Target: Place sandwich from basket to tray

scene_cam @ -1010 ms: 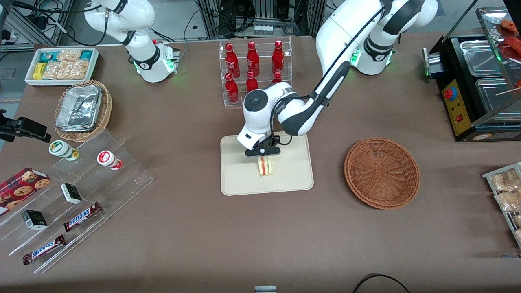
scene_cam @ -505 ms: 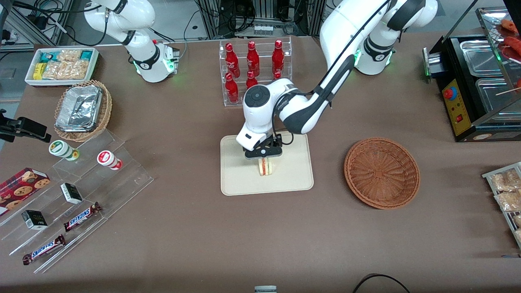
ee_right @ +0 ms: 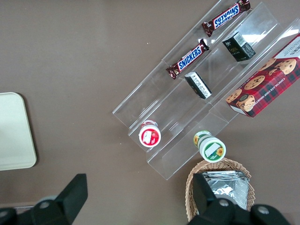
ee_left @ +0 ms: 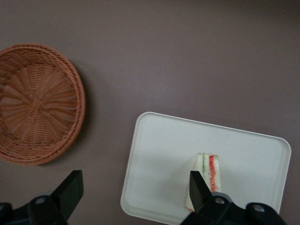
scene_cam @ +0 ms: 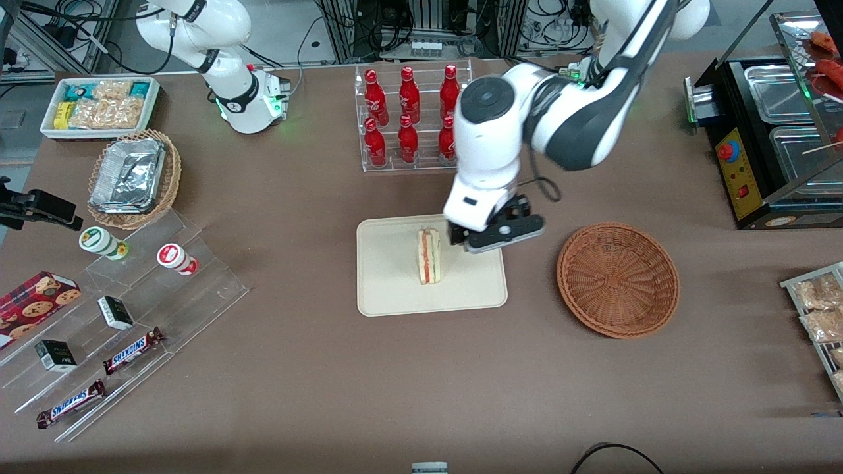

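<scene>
Sandwich (scene_cam: 429, 256) stands on edge on tray (scene_cam: 388, 289), long axis running toward front camera. Tool (scene_cam: 495, 232) hangs above tray's basket-side edge, fingers spread, empty, clear of bread. Basket (scene_cam: 618, 279) empty. We judge placement done; only retreat left.

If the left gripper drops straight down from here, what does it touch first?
Probably the tray near its rim, or bare table beside it. The open gripper hovers between the basket and the sandwich, seemingly clear of both; depth is uncertain.
</scene>
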Robot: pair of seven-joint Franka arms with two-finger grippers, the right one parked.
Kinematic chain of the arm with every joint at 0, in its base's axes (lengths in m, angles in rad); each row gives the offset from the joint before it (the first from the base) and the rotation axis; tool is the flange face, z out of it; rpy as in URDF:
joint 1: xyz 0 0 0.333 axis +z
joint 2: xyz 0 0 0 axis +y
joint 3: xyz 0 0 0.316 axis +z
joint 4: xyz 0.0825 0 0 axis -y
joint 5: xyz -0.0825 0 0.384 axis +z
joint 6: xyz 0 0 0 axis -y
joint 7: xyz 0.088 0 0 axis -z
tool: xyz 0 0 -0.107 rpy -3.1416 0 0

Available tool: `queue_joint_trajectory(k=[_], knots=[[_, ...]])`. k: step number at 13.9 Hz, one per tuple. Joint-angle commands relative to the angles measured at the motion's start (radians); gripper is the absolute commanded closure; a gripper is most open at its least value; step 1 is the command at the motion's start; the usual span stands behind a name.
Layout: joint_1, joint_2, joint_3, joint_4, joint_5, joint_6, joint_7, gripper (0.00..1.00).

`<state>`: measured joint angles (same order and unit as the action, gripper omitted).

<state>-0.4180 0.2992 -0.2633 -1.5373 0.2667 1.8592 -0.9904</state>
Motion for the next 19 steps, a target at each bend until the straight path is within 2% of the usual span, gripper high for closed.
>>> queue_joint_trajectory(k=[1, 4, 9, 10, 14, 19], knots=[[0.103, -0.129, -0.005, -0.05, -0.081, -0.105, 0.212, 0.0], [0.24, -0.224, -0.005, -0.07, -0.138, -0.187, 0.451, 0.0], [0.476, -0.33, -0.002, -0.083, -0.279, -0.311, 0.851, 0.0], [0.507, -0.331, -0.001, -0.076, -0.282, -0.317, 0.912, 0.0], [0.461, -0.259, 0.14, 0.025, -0.299, -0.321, 0.992, 0.0], [0.456, -0.278, 0.196, 0.023, -0.288, -0.304, 1.096, 0.0]])
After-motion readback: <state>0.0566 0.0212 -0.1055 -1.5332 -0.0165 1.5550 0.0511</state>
